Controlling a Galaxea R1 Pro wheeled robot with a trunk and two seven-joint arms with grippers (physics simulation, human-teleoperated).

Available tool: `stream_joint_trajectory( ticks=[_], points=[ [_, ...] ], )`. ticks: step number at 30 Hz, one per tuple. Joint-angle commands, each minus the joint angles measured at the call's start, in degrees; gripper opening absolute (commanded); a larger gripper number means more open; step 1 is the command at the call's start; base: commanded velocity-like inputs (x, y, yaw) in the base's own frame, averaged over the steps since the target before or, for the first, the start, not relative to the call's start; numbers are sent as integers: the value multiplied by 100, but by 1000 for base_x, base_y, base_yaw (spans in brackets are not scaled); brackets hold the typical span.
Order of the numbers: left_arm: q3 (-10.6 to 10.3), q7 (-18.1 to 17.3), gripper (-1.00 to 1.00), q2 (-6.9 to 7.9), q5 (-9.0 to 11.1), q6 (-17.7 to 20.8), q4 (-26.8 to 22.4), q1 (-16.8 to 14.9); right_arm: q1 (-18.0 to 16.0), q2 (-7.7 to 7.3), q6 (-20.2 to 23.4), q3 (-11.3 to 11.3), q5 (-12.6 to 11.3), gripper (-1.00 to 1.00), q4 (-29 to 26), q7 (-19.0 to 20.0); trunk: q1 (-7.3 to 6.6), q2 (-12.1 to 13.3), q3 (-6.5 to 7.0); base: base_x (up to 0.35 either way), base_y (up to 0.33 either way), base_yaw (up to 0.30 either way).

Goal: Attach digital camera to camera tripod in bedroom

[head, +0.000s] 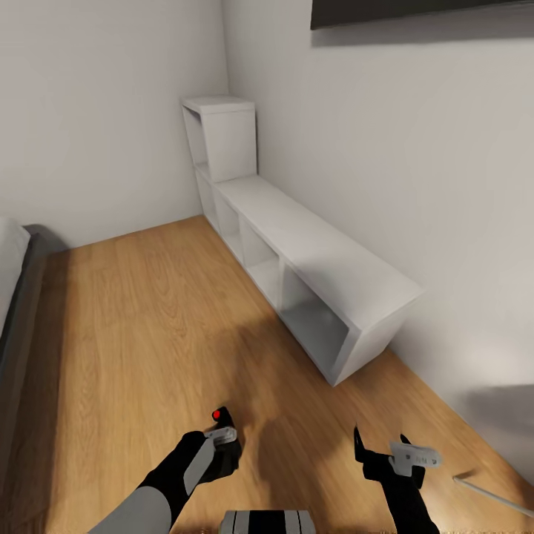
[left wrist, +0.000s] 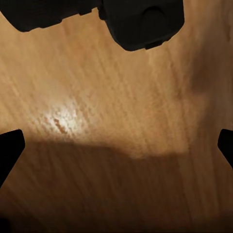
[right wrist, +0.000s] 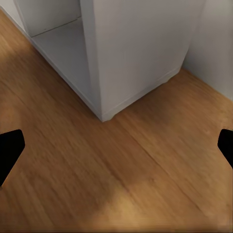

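The digital camera (head: 230,454), black with a red round button on top, is low in the head view, right at the tip of my left gripper (head: 219,437). In the left wrist view the camera (left wrist: 141,19) lies beyond the fingertips (left wrist: 9,150), which stand wide apart over bare wood floor, so that gripper (left wrist: 116,145) is open with nothing between them. I cannot tell whether the camera touches it. My right gripper (head: 382,446) hangs open over the floor (right wrist: 116,145). A thin silver rod (head: 493,495), probably a leg of the camera tripod, enters at the lower right.
White cube shelving (head: 311,252) runs along the right wall, and its end panel (right wrist: 141,53) is close ahead of the right gripper. A black wall TV (head: 423,11) hangs above it. The grey-framed bed (head: 18,311) borders the left. Light wood floor (head: 148,319) stretches between them.
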Motion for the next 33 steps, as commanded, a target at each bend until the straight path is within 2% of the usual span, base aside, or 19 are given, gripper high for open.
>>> stream_joint_trajectory(
  ticks=[1, 15, 22, 27, 33],
  points=[
    [-21, 46, 100, 2, 60, 20, -9, 0, 1, 1, -1, 2, -2, 100, -4, -20, 2, -3, -26, 0, 0, 0],
    [-17, 45, 100, 3, 54, 20, -28, 0, 1, 1, -1, 0, -2, 100, -4, -20, 38, -22, -336, 0, 0, 0],
    [-16, 61, 100, 0, 52, -7, -126, 0, 1, 1, -1, 3, -2, 100, -4, -20, 38, -22, -336, 0, 0, 0],
    [-16, 77, 100, 0, 51, -4, -552, 0, 1, 1, -1, 4, -2, 100, -4, -20, 38, -22, -336, 0, 0, 0],
    [-44, 69, 100, -5, 51, 4, -638, 0, 1, 0, -1, 4, -2, 100, -4, -20, 38, -22, -336, 0, 0, 0]
  ],
)
